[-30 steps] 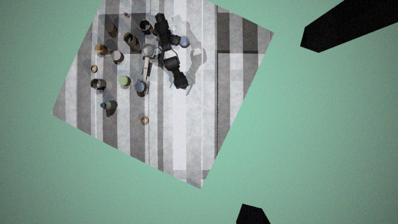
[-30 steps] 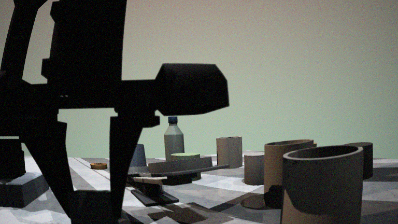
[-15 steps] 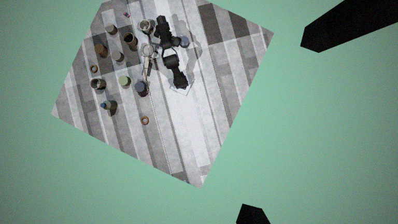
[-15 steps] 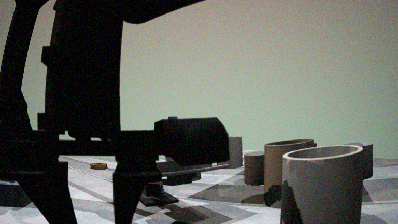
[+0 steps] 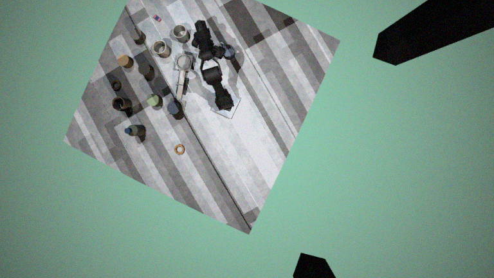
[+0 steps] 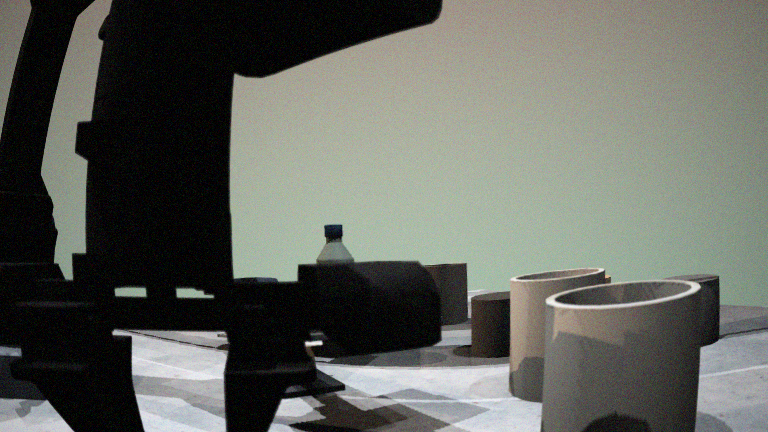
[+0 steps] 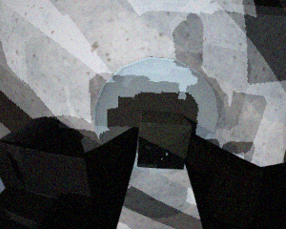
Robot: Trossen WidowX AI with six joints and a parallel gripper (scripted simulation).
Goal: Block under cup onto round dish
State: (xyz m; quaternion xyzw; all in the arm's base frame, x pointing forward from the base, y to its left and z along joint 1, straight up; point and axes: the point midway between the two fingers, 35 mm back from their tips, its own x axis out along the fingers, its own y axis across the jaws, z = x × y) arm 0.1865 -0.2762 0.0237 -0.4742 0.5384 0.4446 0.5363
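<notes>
The dark block (image 7: 164, 135) sits over the pale blue round dish (image 7: 154, 69) in the wrist view, low between the fingertips. My gripper (image 7: 160, 135) is closed on the block, with its fingers against both sides; its fingertips are cut off in the exterior view. One blue-grey cup (image 5: 228, 51) stands off the balance, beside the gripper. The other cup (image 5: 175, 107) (image 6: 257, 280) stands on one end of the balance (image 5: 180, 85). The balance's other end, a round pan (image 5: 184, 61), holds no cup. The dish and block are hidden under the arm in the top view.
Two tall hollow beige containers (image 5: 180, 33) (image 5: 161, 48) stand left of the arm in the top view. A green cylinder (image 5: 154, 100), a bottle (image 5: 136, 130) (image 6: 334, 250), an orange ring (image 5: 175, 149) and several other cylinders stand farther off.
</notes>
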